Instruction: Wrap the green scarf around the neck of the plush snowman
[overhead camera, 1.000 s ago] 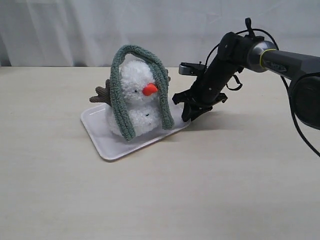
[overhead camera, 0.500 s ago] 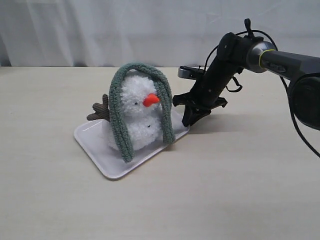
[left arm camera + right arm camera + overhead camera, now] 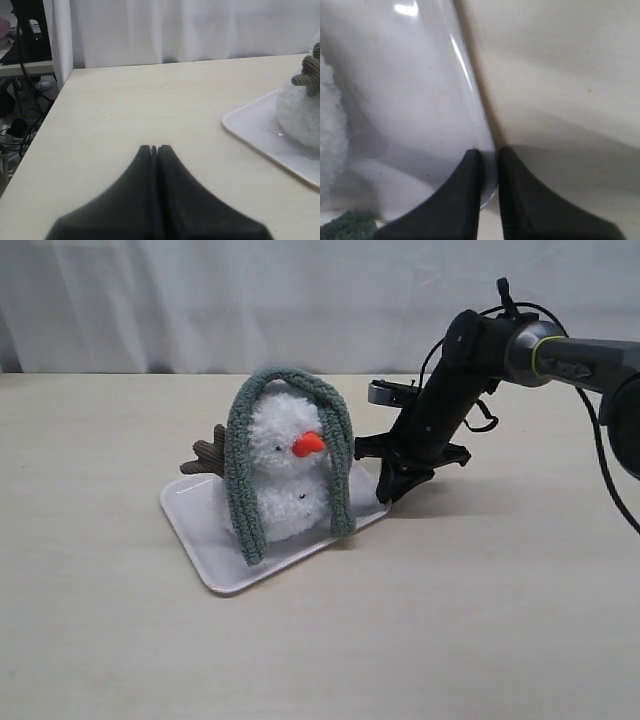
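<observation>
Green scarf [image 3: 243, 495] hangs left of centre in the exterior view, looped like an arch over the head of the plush snowman [image 3: 283, 465], not round the neck. Its two ends drop down either side of the face and reach the white tray [image 3: 215, 565], whose front corner lies nearest the lower edge of the frame. The snowman stands upright on that tray, orange nose [image 3: 309, 444] pointing right, with a brown twig arm [image 3: 208, 454] poking out behind it to the left. At the tray's right corner, mid-frame, my right fingers [image 3: 390, 488] are clamped on the rim, one inside it and one outside, as the right wrist view shows. My left fingers [image 3: 148, 155] are pressed together on nothing, above the pale surface [image 3: 125, 100], with the tray's corner at the right of that view. Farthest back hangs a white curtain [image 3: 200, 300].
</observation>
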You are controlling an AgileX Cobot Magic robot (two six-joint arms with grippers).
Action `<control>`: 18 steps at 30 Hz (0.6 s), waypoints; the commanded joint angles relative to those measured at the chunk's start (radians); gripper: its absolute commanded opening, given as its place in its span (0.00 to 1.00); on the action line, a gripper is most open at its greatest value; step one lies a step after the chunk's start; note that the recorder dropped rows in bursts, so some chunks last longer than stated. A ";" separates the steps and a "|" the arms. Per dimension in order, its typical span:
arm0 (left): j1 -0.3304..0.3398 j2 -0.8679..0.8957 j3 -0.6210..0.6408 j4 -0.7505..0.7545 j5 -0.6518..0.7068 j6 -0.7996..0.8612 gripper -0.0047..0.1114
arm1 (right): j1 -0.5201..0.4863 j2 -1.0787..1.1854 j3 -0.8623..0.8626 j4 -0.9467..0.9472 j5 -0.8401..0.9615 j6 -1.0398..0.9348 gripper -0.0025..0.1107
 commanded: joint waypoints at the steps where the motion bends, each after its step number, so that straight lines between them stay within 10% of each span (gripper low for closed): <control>1: -0.006 -0.002 0.002 0.001 -0.011 0.000 0.04 | -0.006 -0.070 0.135 -0.038 -0.141 0.035 0.06; 18: -0.006 -0.002 0.002 0.001 -0.011 0.000 0.04 | -0.006 -0.361 0.630 0.042 -0.415 0.038 0.06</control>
